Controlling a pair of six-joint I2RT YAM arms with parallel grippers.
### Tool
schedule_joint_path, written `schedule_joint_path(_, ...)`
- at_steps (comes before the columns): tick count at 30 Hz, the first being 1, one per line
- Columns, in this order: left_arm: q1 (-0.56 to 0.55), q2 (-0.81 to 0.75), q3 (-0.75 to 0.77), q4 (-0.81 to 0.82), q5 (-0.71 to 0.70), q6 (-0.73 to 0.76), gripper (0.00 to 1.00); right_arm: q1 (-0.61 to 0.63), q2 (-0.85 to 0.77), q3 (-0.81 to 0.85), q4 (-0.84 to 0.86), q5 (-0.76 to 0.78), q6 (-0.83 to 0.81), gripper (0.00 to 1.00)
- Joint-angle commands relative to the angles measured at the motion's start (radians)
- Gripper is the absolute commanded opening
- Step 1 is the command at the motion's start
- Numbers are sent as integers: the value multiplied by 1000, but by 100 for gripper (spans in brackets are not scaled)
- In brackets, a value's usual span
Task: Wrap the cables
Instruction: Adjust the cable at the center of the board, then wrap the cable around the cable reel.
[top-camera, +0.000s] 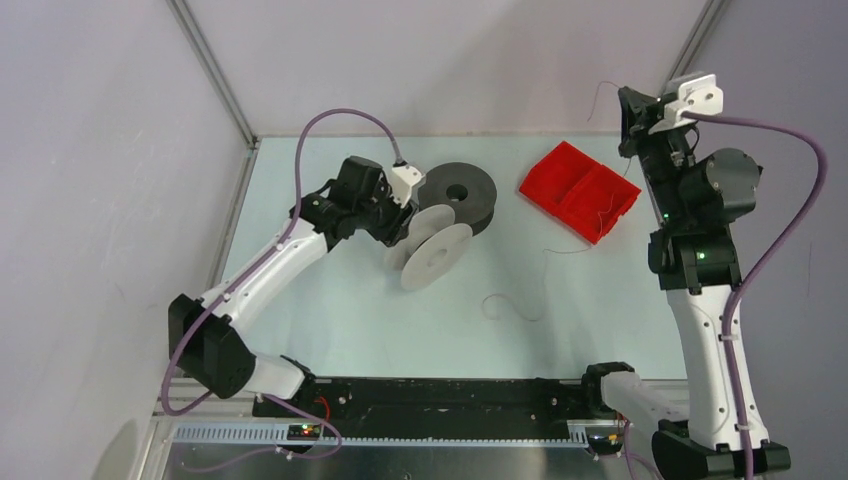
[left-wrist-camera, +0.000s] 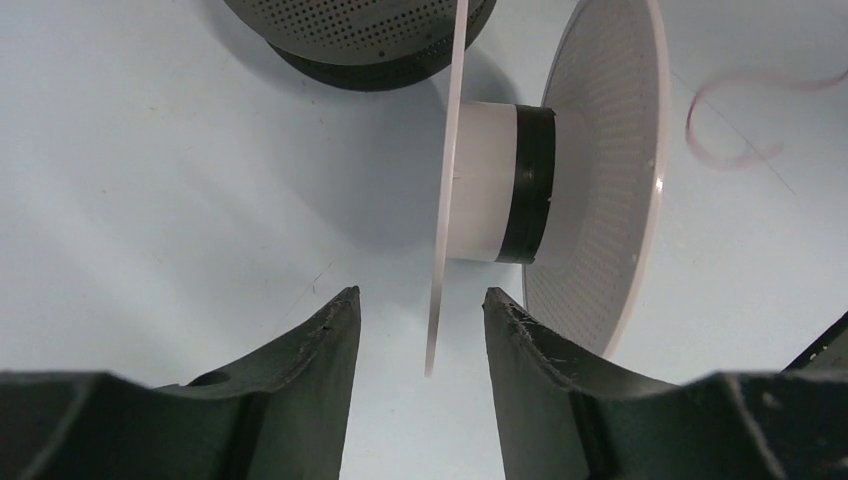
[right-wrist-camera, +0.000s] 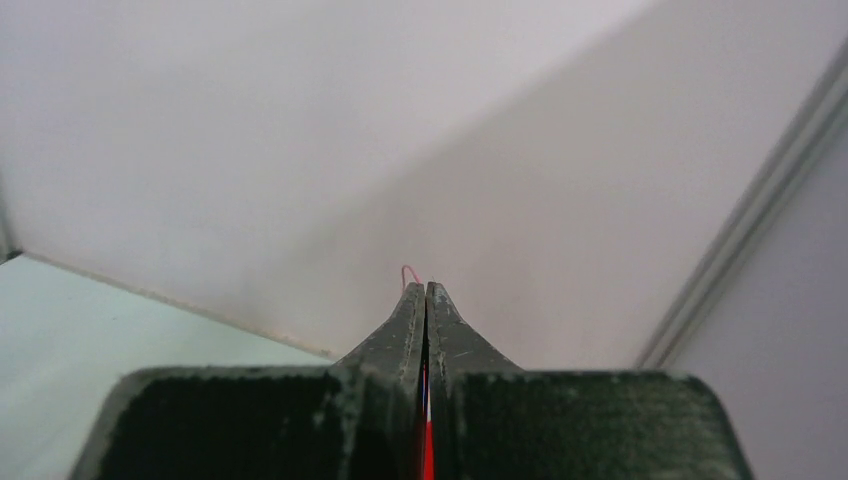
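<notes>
The cables are thin, pale strands. One loose curl (left-wrist-camera: 692, 118) lies on the table (top-camera: 330, 300) just right of the white spool (top-camera: 432, 252). The same strand is pinched in my right pincer (right-wrist-camera: 427, 285), which is pressed together on it with a short pink tip poking out past the fingertips. That arm is raised high at the far right of the scene, above the table.

My left pincer (left-wrist-camera: 420, 300) is spread, and its fingers straddle the near flange of the white spool without touching it. The spool stands on its edge, tilted, with a white and black hub between its flanges. I cannot tell whether any strand is wound on it. The dark grey spool (top-camera: 460, 195) lies flat just beyond it, on the far side.

I judge that I am at the step of taking hold of the white spool. Next I need to close on that thin flange squarely so the spool does not tip or roll, then steady it while the strand is wound.

The red tray (top-camera: 560, 165) sits far right with two compartments. The same faint strand seems to trail across its right one, and otherwise I see nothing in it.
</notes>
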Motion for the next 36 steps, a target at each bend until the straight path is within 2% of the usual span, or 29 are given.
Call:
schedule_joint_path(1, 11, 33, 24, 16, 44, 44, 53, 38, 0, -70, 25, -134, -6, 0)
schedule_joint_path(4, 12, 48, 21, 16, 79, 77, 46, 76, -2, -205, 119, -316, 7, 0)
schedule_joint_path(8, 13, 42, 15, 17, 101, 108, 24, 97, 7, -341, 278, -476, 54, 0)
schedule_joint_path(13, 13, 6, -23, 18, 184, 181, 3, 86, 73, -413, 390, -670, 54, 0)
schedule_joint_path(15, 14, -7, -42, 17, 227, 193, 1, 85, 103, -423, 412, -772, 40, 0)
schedule_joint_path(17, 14, -21, -57, 16, 264, 200, 0, 91, 136, -434, 441, -899, 34, 0)
schedule_joint_path(21, 13, -48, -84, 16, 313, 200, 0, 125, 212, -443, 505, -1053, 1, 0)
schedule_joint_path(25, 13, -78, -114, 16, 370, 199, 0, 201, 263, -457, 567, -1084, -41, 0)
schedule_joint_path(31, 14, -118, -159, 17, 379, 205, 1, 330, 322, -463, 564, -1048, -137, 0)
schedule_joint_path(33, 14, -122, -159, 16, 364, 189, 9, 354, 353, -463, 588, -1047, -140, 0)
schedule_joint_path(36, 13, -124, -142, 18, 332, 154, 29, 363, 407, -463, 668, -1081, -113, 0)
